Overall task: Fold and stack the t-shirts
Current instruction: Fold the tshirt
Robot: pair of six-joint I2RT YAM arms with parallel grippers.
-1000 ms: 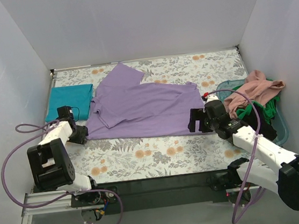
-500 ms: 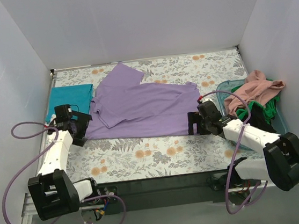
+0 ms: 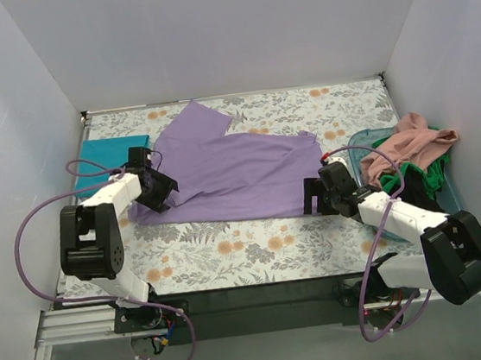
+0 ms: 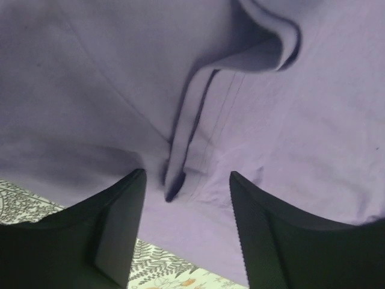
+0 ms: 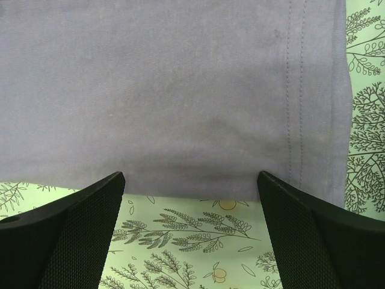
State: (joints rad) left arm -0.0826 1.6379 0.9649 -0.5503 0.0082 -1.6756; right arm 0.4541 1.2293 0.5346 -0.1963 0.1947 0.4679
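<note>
A lavender-purple t-shirt (image 3: pixel 226 168) lies spread flat on the floral cloth. My left gripper (image 3: pixel 160 190) is open and empty over its left part. In the left wrist view the gripper (image 4: pixel 186 238) straddles a raised seam fold in the shirt (image 4: pixel 180 90). My right gripper (image 3: pixel 312 196) is open and empty at the shirt's near right corner. In the right wrist view the gripper's fingertips reach just over the shirt's hem (image 5: pixel 180 90). A folded teal t-shirt (image 3: pixel 107 154) lies at the far left. Salmon-pink (image 3: pixel 410 141) and green (image 3: pixel 414 176) shirts fill the tub.
The see-through blue tub (image 3: pixel 454 199) stands at the right edge against the wall. The grey floral-print cloth (image 3: pixel 248 244) covers the table; it shows in both wrist views (image 4: pixel 156 271) (image 5: pixel 192 241). White walls close in on three sides. Purple cables loop beside both arms.
My left gripper has swung right, from beside the teal shirt onto the left part of the lavender shirt. My right gripper has barely shifted at the near right corner.
</note>
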